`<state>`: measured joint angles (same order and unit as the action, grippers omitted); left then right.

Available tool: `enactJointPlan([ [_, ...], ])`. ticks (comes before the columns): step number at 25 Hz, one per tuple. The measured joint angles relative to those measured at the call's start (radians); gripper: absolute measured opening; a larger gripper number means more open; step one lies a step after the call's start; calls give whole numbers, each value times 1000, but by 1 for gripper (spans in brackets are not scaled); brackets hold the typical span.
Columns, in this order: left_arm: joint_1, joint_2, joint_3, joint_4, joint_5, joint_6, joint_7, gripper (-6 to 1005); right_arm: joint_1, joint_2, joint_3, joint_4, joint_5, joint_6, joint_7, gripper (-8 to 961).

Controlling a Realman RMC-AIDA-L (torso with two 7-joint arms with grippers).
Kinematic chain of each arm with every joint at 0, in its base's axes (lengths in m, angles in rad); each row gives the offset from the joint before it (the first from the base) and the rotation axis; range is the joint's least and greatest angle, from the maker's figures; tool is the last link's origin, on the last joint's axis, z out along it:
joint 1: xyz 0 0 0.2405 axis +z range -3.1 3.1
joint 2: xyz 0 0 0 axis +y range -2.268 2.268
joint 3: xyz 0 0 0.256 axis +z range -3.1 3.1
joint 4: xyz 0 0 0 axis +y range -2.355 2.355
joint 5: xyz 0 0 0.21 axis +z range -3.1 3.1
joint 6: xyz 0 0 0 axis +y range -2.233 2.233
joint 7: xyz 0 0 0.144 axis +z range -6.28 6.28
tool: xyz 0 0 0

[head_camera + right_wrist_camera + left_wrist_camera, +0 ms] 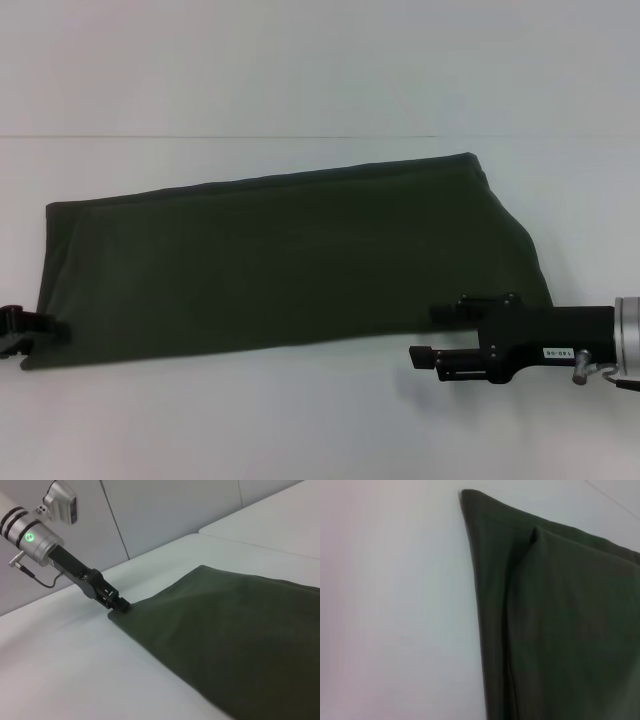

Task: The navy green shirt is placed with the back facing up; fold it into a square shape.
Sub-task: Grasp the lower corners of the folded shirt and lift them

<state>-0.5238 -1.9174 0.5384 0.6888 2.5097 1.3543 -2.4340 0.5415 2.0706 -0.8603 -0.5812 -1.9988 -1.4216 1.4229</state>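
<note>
There is one navy green shirt [290, 260] and it lies flat on the white tabletop [300, 70]. It has been folded into one long strip that runs from the left side to the right side. The strip is not straight with the tabletop: its right end sits farther away and its left end sits nearer. The top of the cloth is plain, with no letters showing. In the left wrist view you can see one folded layer lying on top of another [560, 630], with a long crease between them.

There are two tools, one on each arm.

The left tool [38, 328] is at the near left corner of the shirt. In the right wrist view this same tool [121, 608] touches that corner, and the cloth rises up a little to meet its tip. It is about to pinch the corner, still open but closing on the shirt.

The right tool [428, 335] is at the near right part of the shirt. Its black body lies right at the near edge of the cloth. One finger [445, 313] lies over the cloth edge and the other finger [422, 356] is out over the bare tabletop. There is a clear gap between them, so this tool is open and holds nothing.
</note>
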Motion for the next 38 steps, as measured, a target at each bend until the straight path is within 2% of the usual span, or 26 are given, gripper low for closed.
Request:
enactJointPlan([
  [5, -2, 0, 7, -5, 1, -5, 3, 557, -2, 0, 2, 0, 0, 0, 0, 799],
  [9, -7, 0, 9, -7, 2, 0, 5, 310, -1, 0, 3, 0, 0, -1, 1, 799],
  [15, -10, 1, 12, -9, 4, 7, 12, 90, -1, -1, 13, -1, 7, -3, 37, 798],
  [20, -10, 2, 12, -9, 5, 9, 19, 12, -2, -20, 51, -51, 5, -1, 243, 798],
  [23, -10, 3, 11, -10, 5, 11, 30, 13, -12, -48, 60, -126, 1, -1, 464, 798],
  [25, -10, 3, 9, -10, 4, 12, 36, 13, -14, -73, 61, -159, -10, -3, 600, 797],
  [27, -10, 3, 8, -11, 3, 13, 42, 13, -9, -108, 61, -177, -45, -3, 771, 797],
  [31, -10, 4, 5, -11, -1, 17, 50, 14, 22, -155, 61, -181, -141, -2, 982, 797],
  [34, -11, 4, 5, -11, -3, 18, 53, 14, 62, -181, 61, -184, -247, -1, 1089, 794],
  [38, -14, 4, 5, -11, -3, 19, 61, 15, 104, -181, 64, -183, -342, 10, 1129, 794],
])
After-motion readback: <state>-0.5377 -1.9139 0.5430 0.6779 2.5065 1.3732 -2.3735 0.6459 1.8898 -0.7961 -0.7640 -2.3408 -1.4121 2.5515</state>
